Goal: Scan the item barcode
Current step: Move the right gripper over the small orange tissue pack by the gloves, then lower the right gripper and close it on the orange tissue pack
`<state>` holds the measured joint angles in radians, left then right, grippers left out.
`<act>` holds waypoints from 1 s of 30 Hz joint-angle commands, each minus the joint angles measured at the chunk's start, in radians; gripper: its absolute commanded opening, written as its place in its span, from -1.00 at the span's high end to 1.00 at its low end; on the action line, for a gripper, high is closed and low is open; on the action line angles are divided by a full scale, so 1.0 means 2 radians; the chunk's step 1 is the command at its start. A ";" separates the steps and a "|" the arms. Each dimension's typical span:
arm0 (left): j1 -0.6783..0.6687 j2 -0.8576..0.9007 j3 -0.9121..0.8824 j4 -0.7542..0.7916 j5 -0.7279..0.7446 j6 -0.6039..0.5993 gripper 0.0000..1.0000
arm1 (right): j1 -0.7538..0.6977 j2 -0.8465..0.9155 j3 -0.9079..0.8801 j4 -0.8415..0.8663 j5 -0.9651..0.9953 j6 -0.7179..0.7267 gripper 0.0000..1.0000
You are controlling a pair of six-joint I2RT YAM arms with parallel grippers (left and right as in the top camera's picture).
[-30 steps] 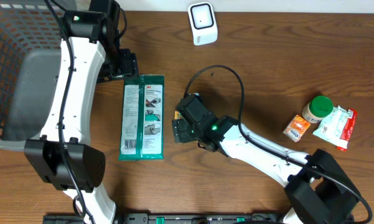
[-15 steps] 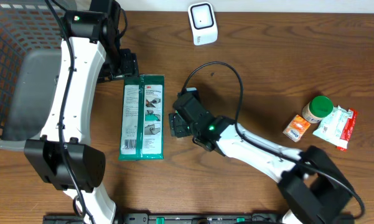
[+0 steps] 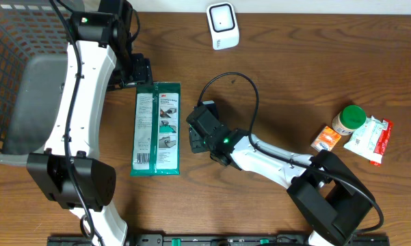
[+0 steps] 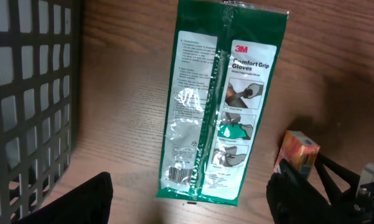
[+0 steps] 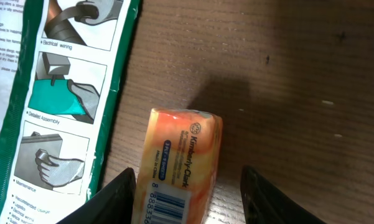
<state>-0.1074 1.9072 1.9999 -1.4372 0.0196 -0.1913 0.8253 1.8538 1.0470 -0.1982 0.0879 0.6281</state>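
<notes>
A small orange Kimberly-Clark pack (image 5: 185,163) with a barcode on its near end lies on the wooden table, close beside a green 3M glove package (image 3: 158,128). My right gripper (image 5: 191,198) straddles the pack. Its left finger rests against the pack and its right finger stands apart, so it is still open. In the overhead view this gripper (image 3: 195,139) covers the pack. My left gripper (image 4: 187,205) hovers open over the far end of the glove package (image 4: 221,106), holding nothing; the orange pack (image 4: 299,152) shows at its right. A white scanner (image 3: 222,26) stands at the back.
A dark wire basket (image 3: 14,75) fills the left side, close to the left arm. At the right lie an orange box (image 3: 325,140), a green-lidded jar (image 3: 349,119) and a red-and-white packet (image 3: 370,139).
My right gripper has slid a little left toward the glove package, and its jaws have narrowed around the orange pack. The left arm has not moved.
</notes>
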 commanded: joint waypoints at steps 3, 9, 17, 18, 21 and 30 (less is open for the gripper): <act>0.001 -0.009 -0.001 0.003 -0.004 -0.009 -0.60 | 0.002 -0.015 0.003 -0.002 0.014 0.001 0.06; 0.001 -0.009 -0.001 0.003 -0.005 -0.008 -0.60 | 0.002 -0.018 0.004 0.000 0.034 -0.011 0.09; 0.001 -0.009 -0.001 0.003 -0.005 -0.009 -0.60 | 0.004 -0.036 0.008 -0.002 0.035 -0.031 0.07; 0.001 -0.009 -0.001 0.003 -0.005 -0.008 -0.60 | 0.003 -0.037 0.008 -0.002 0.034 -0.031 0.07; 0.001 -0.009 -0.001 0.003 -0.005 -0.008 -0.60 | 0.003 -0.037 0.008 -0.005 0.034 -0.031 0.07; 0.001 -0.009 -0.001 0.002 -0.004 -0.009 -0.60 | 0.009 -0.037 0.007 -0.013 0.034 -0.030 0.07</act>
<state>-0.1074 1.9072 1.9999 -1.4319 0.0196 -0.1917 0.8322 1.7996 1.0473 -0.2199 0.1326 0.5804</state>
